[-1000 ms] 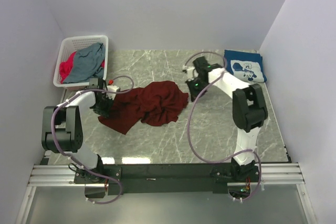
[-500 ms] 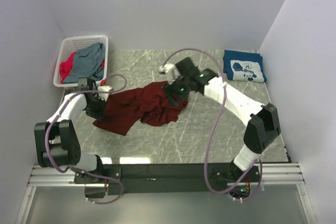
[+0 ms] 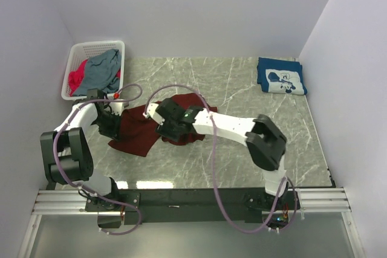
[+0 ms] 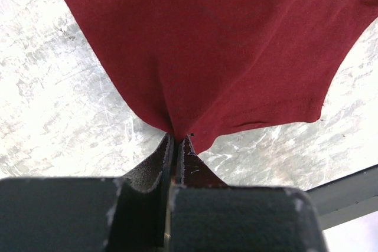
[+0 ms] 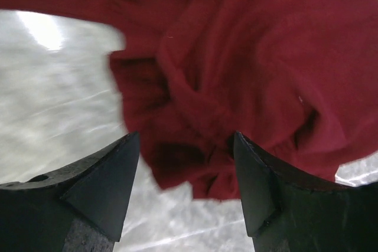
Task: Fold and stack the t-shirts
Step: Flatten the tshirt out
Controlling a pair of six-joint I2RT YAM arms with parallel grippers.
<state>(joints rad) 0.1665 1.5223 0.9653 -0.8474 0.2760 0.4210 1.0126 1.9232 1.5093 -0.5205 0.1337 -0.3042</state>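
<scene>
A crumpled dark-red t-shirt [image 3: 138, 132] lies at the left middle of the marble table [image 3: 242, 149]. My left gripper [image 3: 112, 126] is shut on its left edge, and the cloth fans out from the pinched jaws [image 4: 177, 138]. My right gripper [image 3: 163, 131] hovers open over the bunched middle of the shirt [image 5: 266, 57], with its fingers [image 5: 112, 175] apart and nothing between them. A folded navy t-shirt with a white print [image 3: 280, 77] lies at the far right corner. Grey-blue [image 3: 101, 69] and pink [image 3: 75, 81] t-shirts sit in the basket.
A white lattice basket [image 3: 97, 48] stands at the far left corner against the wall. My right arm [image 3: 233, 126] stretches across the table's middle. White walls close in on three sides.
My right arm swung from the far right across to the dark-red shirt and its gripper opened. My left gripper, still shut, drew the shirt's edge a little leftward.
</scene>
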